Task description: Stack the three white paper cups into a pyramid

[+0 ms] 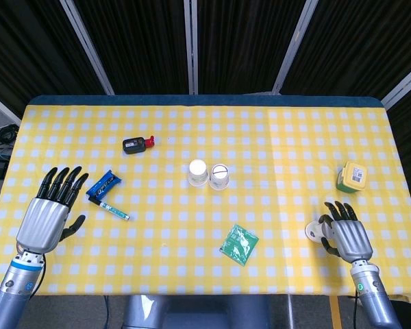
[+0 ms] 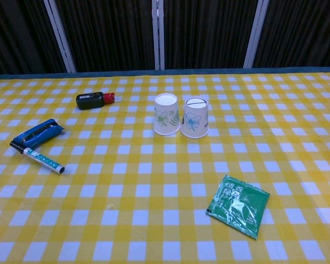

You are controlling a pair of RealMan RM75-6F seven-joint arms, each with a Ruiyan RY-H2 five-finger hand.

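Two white paper cups stand upside down side by side mid-table, the left cup (image 1: 197, 172) (image 2: 166, 114) touching the right cup (image 1: 220, 175) (image 2: 194, 117). A third paper cup (image 1: 316, 231) stands upside down near the front right edge, half hidden by my right hand (image 1: 346, 235). That hand lies against the cup's right side with its fingers and thumb closing around it. My left hand (image 1: 50, 214) hovers open over the front left of the table. Neither hand shows in the chest view.
A green packet (image 1: 239, 245) (image 2: 237, 204) lies front of centre. At the left lie a blue snack packet, a marker (image 1: 114, 211) (image 2: 44, 160) and a black-and-red object (image 1: 137, 144) (image 2: 94, 99). A yellow-green box (image 1: 352, 177) stands at the right.
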